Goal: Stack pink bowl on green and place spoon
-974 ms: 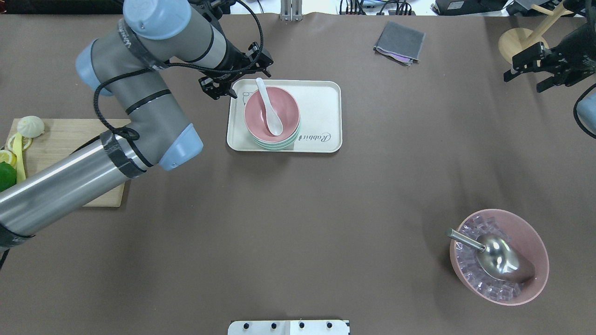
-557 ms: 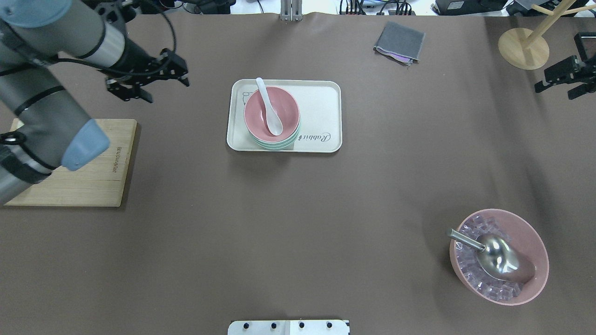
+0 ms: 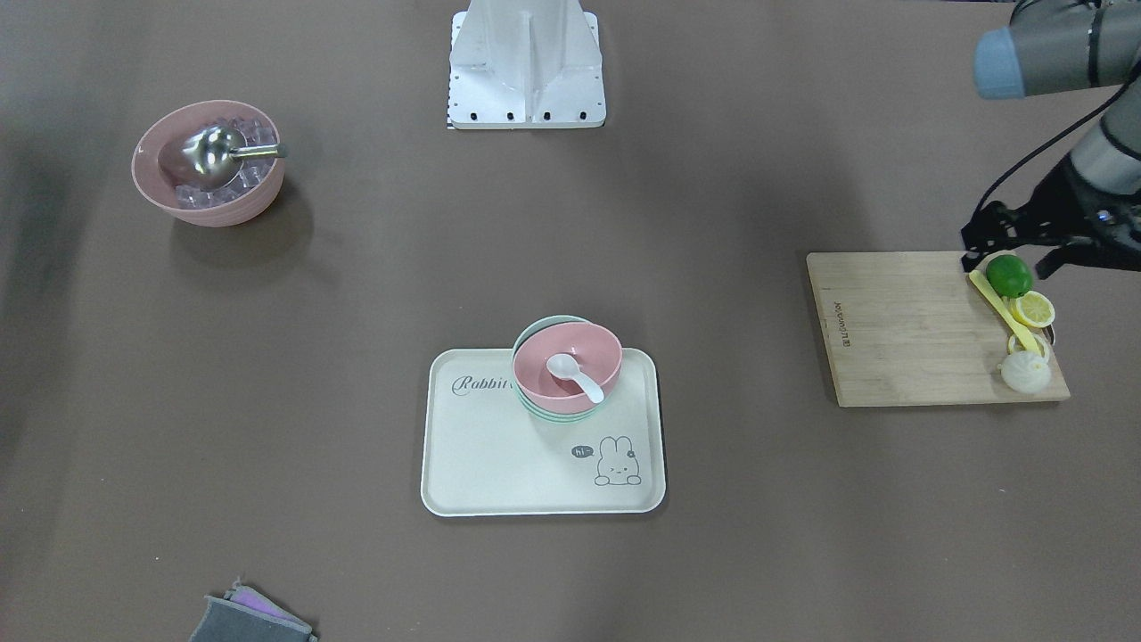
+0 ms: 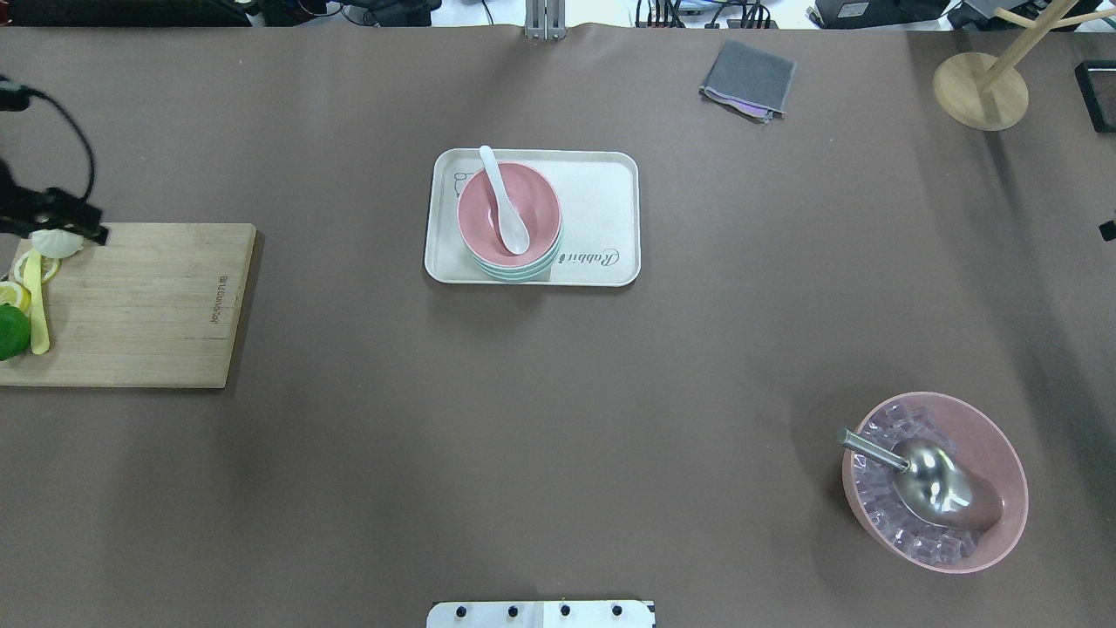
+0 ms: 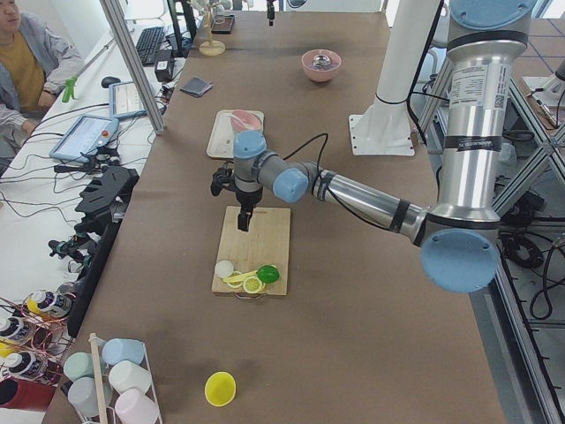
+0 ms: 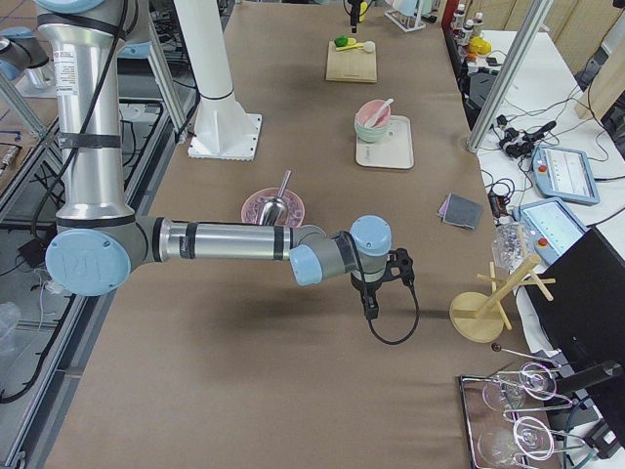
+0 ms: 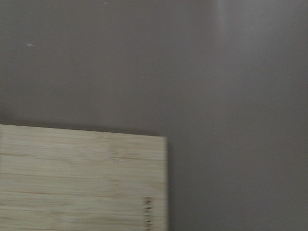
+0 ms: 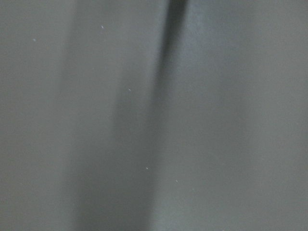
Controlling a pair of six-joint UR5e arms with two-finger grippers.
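The small pink bowl (image 4: 532, 196) (image 3: 590, 349) sits on the stack of mint-green bowls (image 4: 521, 271) (image 3: 537, 327) at the left end of the cream tray (image 4: 602, 218) (image 3: 499, 473). The white ceramic spoon (image 4: 503, 202) (image 3: 573, 373) lies in the pink bowl, its handle over the rim. My left gripper (image 3: 1009, 253) (image 5: 244, 215) hangs open and empty over the far corner of the cutting board, well away from the tray. My right gripper (image 6: 375, 295) is far off at the table's right end; it is open.
A wooden cutting board (image 4: 148, 305) (image 3: 909, 330) holds a lime, lemon slices and a yellow utensil. A large pink bowl (image 4: 1003, 445) with ice and a metal scoop stands front right. A grey cloth (image 4: 748, 78) and a wooden stand (image 4: 981, 92) are at the back.
My left gripper has pulled away from the tray, leftward to the cutting board's corner. My right gripper has moved out past the overhead view's right edge. Bowls and spoon have not moved.
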